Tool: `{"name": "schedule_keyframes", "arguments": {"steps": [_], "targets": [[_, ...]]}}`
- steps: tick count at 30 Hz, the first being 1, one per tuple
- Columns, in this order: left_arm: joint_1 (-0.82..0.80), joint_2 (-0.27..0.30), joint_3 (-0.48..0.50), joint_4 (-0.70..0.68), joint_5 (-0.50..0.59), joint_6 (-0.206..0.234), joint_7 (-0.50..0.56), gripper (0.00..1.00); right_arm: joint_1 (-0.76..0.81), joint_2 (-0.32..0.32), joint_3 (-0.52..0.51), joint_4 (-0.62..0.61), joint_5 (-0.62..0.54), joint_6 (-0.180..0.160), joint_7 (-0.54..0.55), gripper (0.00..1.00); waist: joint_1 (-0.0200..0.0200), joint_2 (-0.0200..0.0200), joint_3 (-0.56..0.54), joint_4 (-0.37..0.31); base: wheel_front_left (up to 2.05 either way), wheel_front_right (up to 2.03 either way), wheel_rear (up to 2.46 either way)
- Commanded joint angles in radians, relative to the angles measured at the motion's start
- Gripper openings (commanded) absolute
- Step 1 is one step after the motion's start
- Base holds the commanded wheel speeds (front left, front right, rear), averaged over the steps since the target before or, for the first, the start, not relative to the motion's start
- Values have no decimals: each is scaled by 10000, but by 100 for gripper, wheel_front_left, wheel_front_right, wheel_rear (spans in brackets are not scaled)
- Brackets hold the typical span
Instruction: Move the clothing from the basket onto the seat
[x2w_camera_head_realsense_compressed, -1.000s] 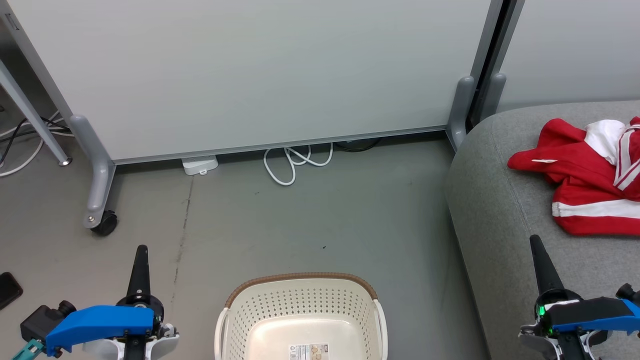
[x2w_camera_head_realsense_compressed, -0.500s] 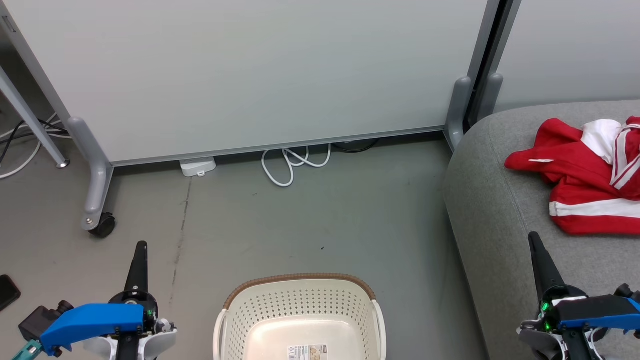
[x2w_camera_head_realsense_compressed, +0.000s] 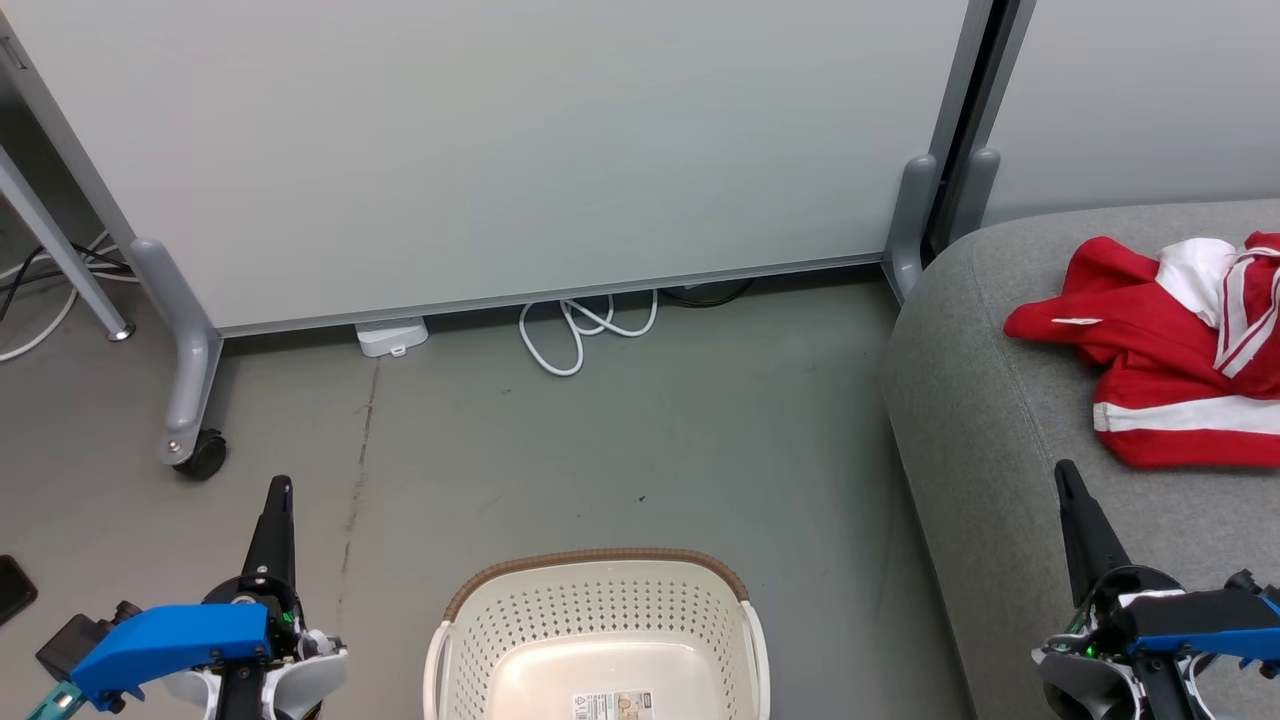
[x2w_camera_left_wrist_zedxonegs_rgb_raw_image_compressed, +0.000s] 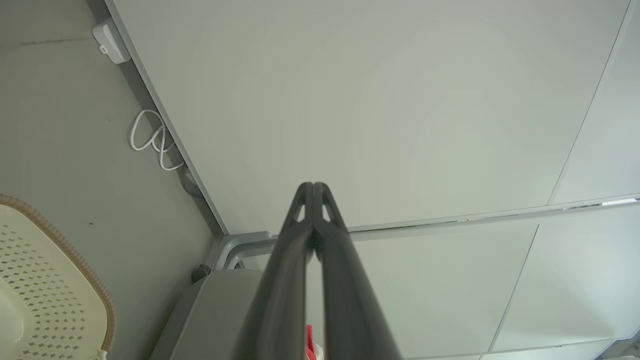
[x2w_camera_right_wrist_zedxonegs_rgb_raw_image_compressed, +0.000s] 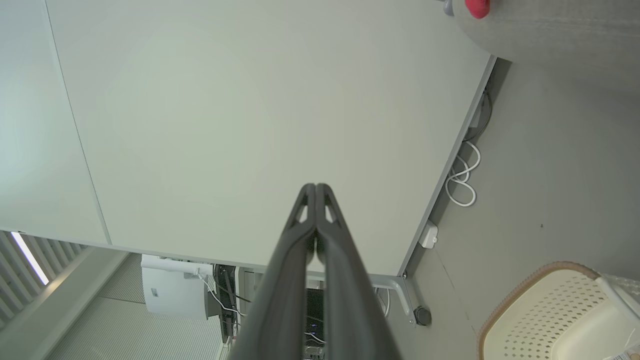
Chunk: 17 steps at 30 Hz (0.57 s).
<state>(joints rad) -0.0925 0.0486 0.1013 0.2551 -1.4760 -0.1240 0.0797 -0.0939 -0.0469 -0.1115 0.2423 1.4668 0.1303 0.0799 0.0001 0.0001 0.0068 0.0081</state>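
Red clothing in a soft heap on the grey seat, far right. Cream basket on the floor in the middle, well apart from the clothing, small label on its bottom. Left gripper beside the basket, fingers pressed together, holding nothing. Right gripper against the seat, near the clothing, not touching, fingers pressed together, holding nothing.

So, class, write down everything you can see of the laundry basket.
The basket is cream plastic, rounded-rectangular, its walls pierced with rows of small holes. A brown woven-look rim runs along its far edge, with white handles at both sides. It stands upright on the grey floor. What shows of its inside holds only a printed label on the smooth bottom. The picture's edge cuts off its near part.
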Motion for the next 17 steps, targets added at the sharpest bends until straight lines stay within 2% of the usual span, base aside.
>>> {"name": "schedule_keyframes", "arguments": {"steps": [1,17], "targets": [[-182,27,53,-84,-191,-81,75,0,-164,-55,-21,-2,197,7,68,0,-1,-1,-2,-5,0,0,0],[-223,28,146,-118,-1308,-106,352,0,-203,-58,-35,35,1400,7,351,0,-1,-1,-33,-73,0,0,0]]}}
